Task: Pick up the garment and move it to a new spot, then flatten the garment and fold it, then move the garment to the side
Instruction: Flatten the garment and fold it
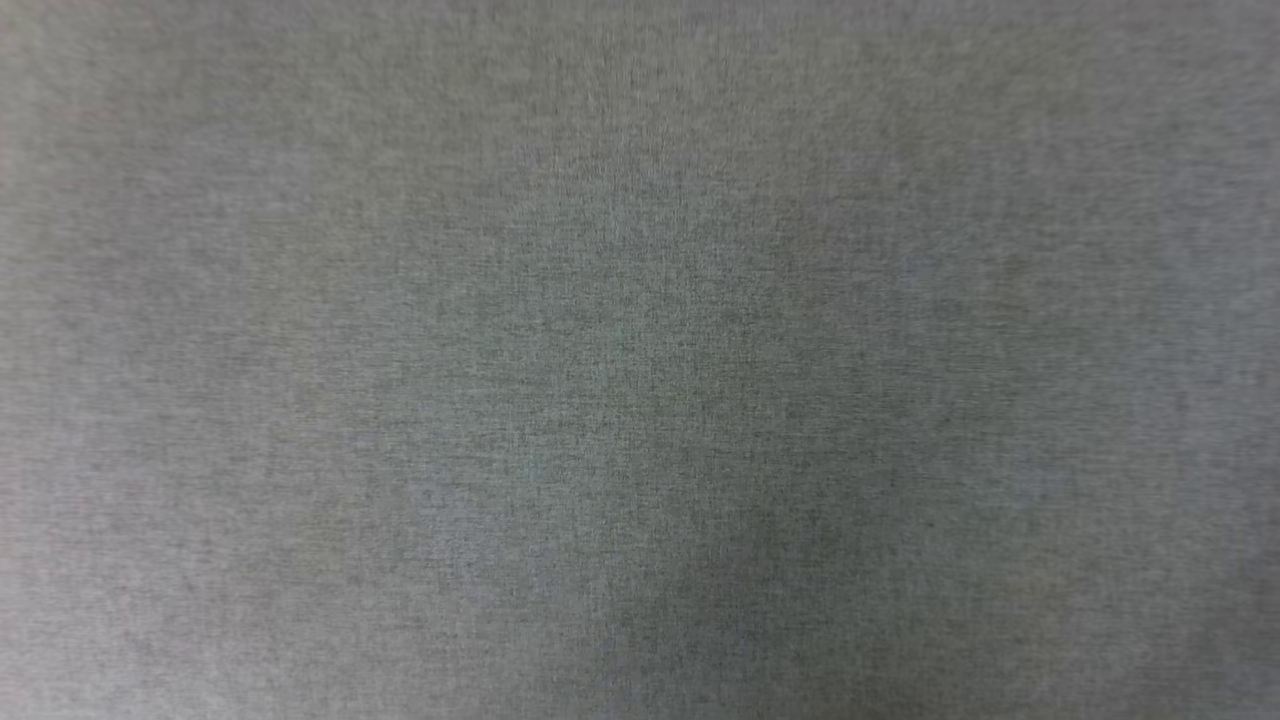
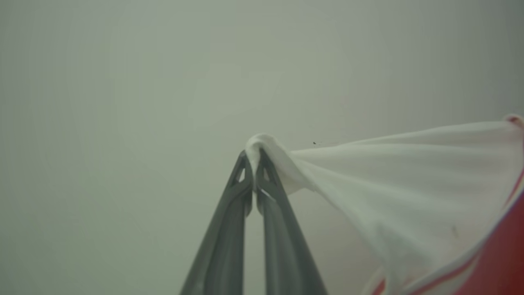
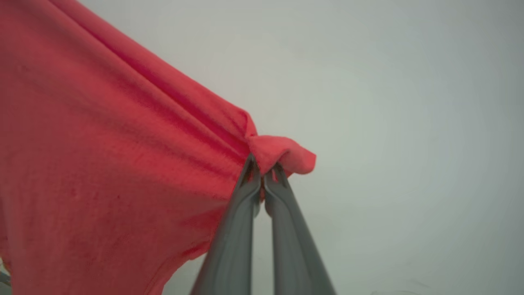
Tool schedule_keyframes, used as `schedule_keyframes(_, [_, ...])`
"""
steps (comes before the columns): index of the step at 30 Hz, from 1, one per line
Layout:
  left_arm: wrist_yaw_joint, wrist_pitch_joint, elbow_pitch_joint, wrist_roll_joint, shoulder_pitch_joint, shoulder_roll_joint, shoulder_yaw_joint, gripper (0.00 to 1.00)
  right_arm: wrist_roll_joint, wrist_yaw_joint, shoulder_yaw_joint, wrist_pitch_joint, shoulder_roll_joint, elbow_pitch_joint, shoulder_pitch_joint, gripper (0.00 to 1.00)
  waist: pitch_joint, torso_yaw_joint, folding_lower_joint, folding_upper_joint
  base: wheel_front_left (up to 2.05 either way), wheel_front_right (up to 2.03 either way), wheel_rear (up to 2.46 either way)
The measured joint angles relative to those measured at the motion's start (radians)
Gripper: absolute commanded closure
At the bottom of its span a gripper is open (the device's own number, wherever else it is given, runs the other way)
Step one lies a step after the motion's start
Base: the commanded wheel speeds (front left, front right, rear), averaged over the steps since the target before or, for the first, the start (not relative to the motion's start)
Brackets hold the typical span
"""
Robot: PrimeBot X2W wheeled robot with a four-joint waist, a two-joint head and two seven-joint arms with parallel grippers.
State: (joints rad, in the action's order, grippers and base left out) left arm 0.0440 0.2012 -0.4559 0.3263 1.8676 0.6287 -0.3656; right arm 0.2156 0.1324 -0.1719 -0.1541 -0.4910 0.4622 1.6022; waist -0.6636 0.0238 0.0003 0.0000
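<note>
**Left gripper** (image 2: 254,164), foreground of the left wrist view: the two dark fingers are pressed together on a small white tuck of the garment (image 2: 393,184), at the edge of a white sleeve. From the pinch the sleeve fans out taut toward striped trim and the red body.

**Right gripper** (image 3: 264,174), foreground of the right wrist view: the fingers are likewise clamped on a bunched red edge of the garment (image 3: 102,143). The red body hangs in long folds away from that pinch.

The garment is thus held aloft at two points, against a plain pale background. The head view presents a blurred grey woven surface (image 1: 640,360); its relation to the garment cannot be told.

**Judged step:** carrying and spreading before laying flat. To do it well, both pinches need to be firm. The grippers should draw apart evenly until the cloth between them runs straight, and the hanging edge should meet the surface first.
</note>
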Motion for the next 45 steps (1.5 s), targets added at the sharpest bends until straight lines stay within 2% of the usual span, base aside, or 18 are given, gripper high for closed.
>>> schedule_keyframes(6, [-0.001,0.050,-0.198,-0.023,0.098,-0.077,-0.014,1.00,-0.074,0.000,0.012,0.097,0.052,0.200,0.125,1.00,-0.065,0.008,0.0000,0.0000,0.00,0.00,0.00])
schedule_keyframes(9, [0.002,0.059,-0.231,-0.023,0.094,-0.105,-0.011,1.00,-0.095,0.000,0.026,0.147,0.077,0.277,0.140,1.00,-0.084,0.016,-0.0001,0.0000,0.00,0.00,0.00])
schedule_keyframes(11, [0.008,0.059,-0.202,-0.028,0.058,-0.120,0.000,1.00,-0.104,0.000,0.026,0.174,0.091,0.325,0.130,1.00,-0.090,0.020,-0.0001,0.0000,0.00,0.00,0.00])
schedule_keyframes(22, [0.026,0.062,-0.040,-0.063,-0.398,-0.232,0.064,1.00,-0.119,-0.001,0.010,0.298,0.124,0.518,-0.081,1.00,-0.017,0.030,-0.0002,0.0000,0.00,0.00,0.00])
schedule_keyframes(32, [0.039,0.062,0.043,-0.095,-0.851,-0.325,0.108,1.00,-0.066,-0.001,-0.029,0.365,0.166,0.643,-0.356,1.00,0.140,0.041,-0.0005,0.0000,0.00,0.00,0.00])
schedule_keyframes(36, [0.058,0.062,0.053,-0.104,-1.016,-0.341,0.104,1.00,-0.020,-0.001,-0.066,0.383,0.182,0.657,-0.454,1.00,0.219,0.049,-0.0006,0.0000,0.00,0.00,0.00])
schedule_keyframes(45, [0.079,0.062,0.007,-0.093,-1.306,-0.328,0.035,1.00,0.121,-0.001,-0.170,0.373,0.191,0.636,-0.689,1.00,0.378,0.065,-0.0007,0.0000,0.00,0.00,0.00])
